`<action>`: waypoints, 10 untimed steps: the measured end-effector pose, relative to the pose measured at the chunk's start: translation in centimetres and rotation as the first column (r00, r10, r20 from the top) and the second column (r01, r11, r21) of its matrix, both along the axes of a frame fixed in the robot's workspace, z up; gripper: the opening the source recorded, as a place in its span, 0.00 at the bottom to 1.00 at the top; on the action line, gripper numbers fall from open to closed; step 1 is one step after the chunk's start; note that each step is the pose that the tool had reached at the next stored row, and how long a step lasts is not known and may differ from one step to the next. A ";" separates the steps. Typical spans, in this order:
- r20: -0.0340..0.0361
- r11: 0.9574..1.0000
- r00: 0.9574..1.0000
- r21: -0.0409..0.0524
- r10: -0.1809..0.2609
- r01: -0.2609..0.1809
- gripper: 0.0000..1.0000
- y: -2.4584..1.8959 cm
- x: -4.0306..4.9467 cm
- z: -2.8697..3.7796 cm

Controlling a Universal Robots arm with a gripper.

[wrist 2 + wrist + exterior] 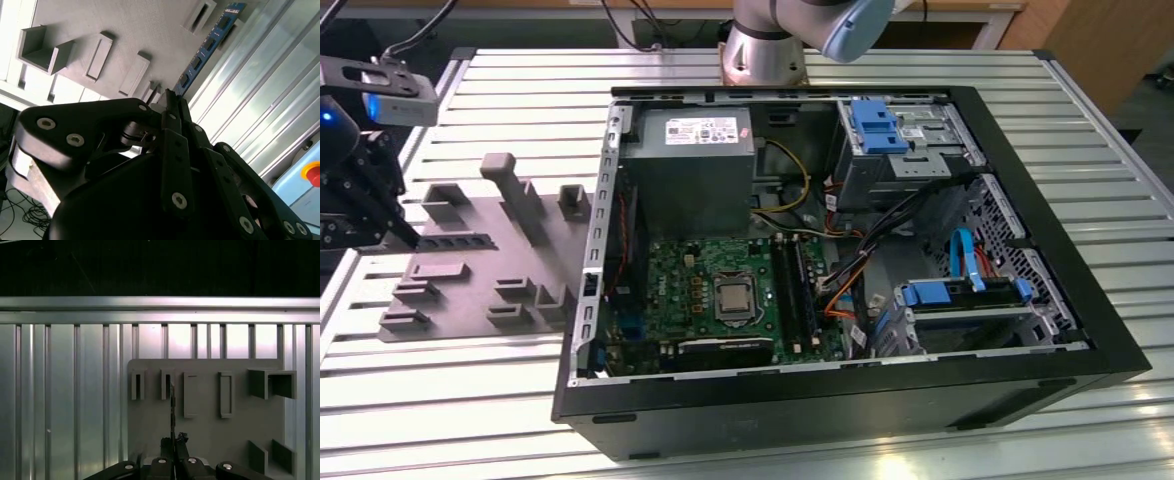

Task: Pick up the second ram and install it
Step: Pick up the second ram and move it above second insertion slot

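Note:
My gripper [170, 97] is shut on one end of the second ram [210, 42], a thin dark blue stick with black chips that reaches out from the fingertips. In the first wrist view the second ram [172, 405] shows edge-on as a thin dark line running from the gripper [174, 442] towards the narrow slots of the grey moulded tray [150, 430]. I cannot tell whether its far end still touches the tray [140, 25]. In the exterior view the gripper [387, 225] hangs at the tray's [467, 290] left edge, far from the open computer case [1067, 370].
Inside the case lies the green motherboard [674, 290] with long black memory sockets [794, 290], a grey power supply [694, 150], blue drive brackets [874, 125] and loose cables. The arm's base [767, 45] stands behind the case on the slatted metal table [440, 420]. A red button [312, 172] is nearby.

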State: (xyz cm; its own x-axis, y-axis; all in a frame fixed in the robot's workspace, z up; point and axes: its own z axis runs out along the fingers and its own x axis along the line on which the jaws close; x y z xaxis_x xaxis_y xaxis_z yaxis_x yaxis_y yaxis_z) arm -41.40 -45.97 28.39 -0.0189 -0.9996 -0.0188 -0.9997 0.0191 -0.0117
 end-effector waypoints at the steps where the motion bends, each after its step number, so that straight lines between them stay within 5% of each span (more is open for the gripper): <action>1: 0.000 1.000 1.000 0.000 0.000 0.000 0.14 0.00 0.00 0.12; 10: 0.001 1.000 1.000 0.000 0.000 0.000 0.14 0.00 0.00 1.16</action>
